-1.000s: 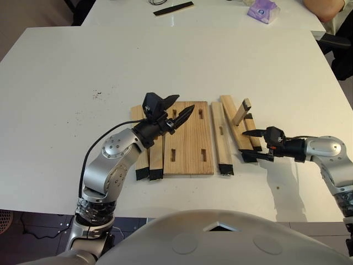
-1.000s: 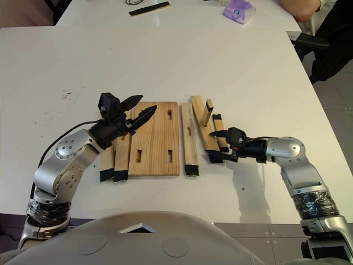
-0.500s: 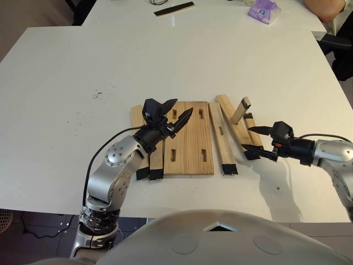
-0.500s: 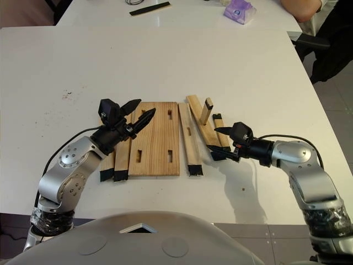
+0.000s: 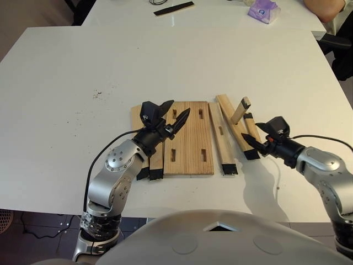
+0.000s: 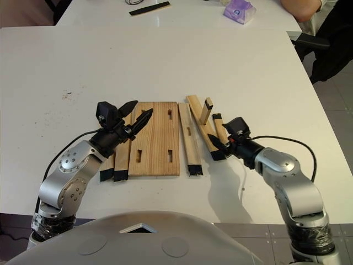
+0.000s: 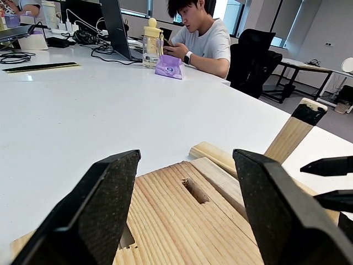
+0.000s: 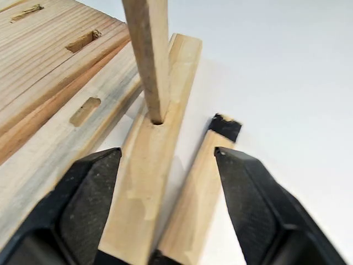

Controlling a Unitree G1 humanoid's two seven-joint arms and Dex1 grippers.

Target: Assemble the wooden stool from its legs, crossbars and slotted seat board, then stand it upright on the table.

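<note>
Lying flat near the front of the white table [image 5: 83,66], the seat board [image 5: 190,138] shows four slots & has no legs fitted. Two legs [image 5: 156,163] lie side by side against its L edge, black-tipped ends toward the robot, partly under the L arm. Just R of the board lies a slotted leg [image 5: 220,138], parallel to it. Next over, an angled leg [image 5: 231,116] lies flat w/ a crossbar [image 5: 240,110] stuck in its slot, leaning up & away to the R, black tip on top. A short bar [image 8: 198,182] w/ a black far end lies right beside the angled leg on its R.

L gripper [image 5: 177,109] hovers over the board's far L corner, fingers spread wide, nothing between them; from its wrist cam a slot sits in the gap below.

R gripper [image 8: 168,154] is low at the near ends of the angled leg & short bar, fingers apart, one on each side of that pair, gripping nothing. Can't tell if it touches the wood.

Further back: a purple pack [image 5: 262,10] & a black strip [image 5: 174,8] on the next table. Dark specks [image 5: 96,95] on the tabletop, L of the parts.
</note>
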